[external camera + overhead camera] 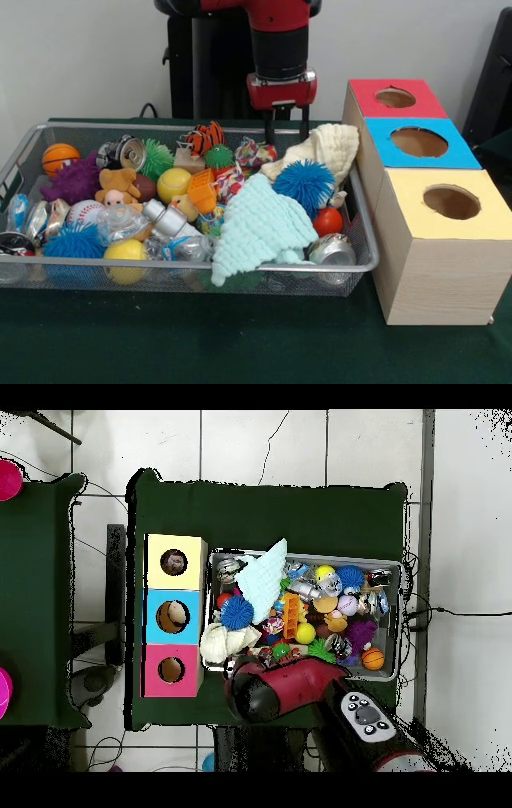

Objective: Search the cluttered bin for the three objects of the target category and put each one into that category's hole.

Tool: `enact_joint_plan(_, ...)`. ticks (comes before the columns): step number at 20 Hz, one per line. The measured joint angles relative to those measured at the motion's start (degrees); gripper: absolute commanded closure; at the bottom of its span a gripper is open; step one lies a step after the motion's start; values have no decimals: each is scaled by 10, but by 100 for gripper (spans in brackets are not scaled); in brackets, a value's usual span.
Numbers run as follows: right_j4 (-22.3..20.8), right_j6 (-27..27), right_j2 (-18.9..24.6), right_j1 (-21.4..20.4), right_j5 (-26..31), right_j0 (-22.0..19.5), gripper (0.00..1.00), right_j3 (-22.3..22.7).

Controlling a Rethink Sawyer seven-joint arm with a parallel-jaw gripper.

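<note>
Overhead view shows something already inside the yellow-topped wooden box's round hole (174,563). The black claw (286,126) hangs spread and empty above a confetti-printed plastic wad (256,152) at the silver mesh bin's (200,271) far side.

A plain pale wall (88,56) is seen behind the green-covered table (160,344); a white tiled floor (300,444) is crossed by dark cables (455,612).
</note>
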Motion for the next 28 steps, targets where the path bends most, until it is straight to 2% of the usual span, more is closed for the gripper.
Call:
enact_joint_plan(6,19,0,19,-34,31,-52,0,9)
enact_joint_plan(11,21,0,22,-44,45,-60,0,9)
enact_joint_plan(16,21,0,22,-35,45,-42,0,8)
enact_joint_plan(22,21,0,14,-11,45,10,0,0)
enact_joint_plan(28,21,0,0,17,42,38,0,-11)
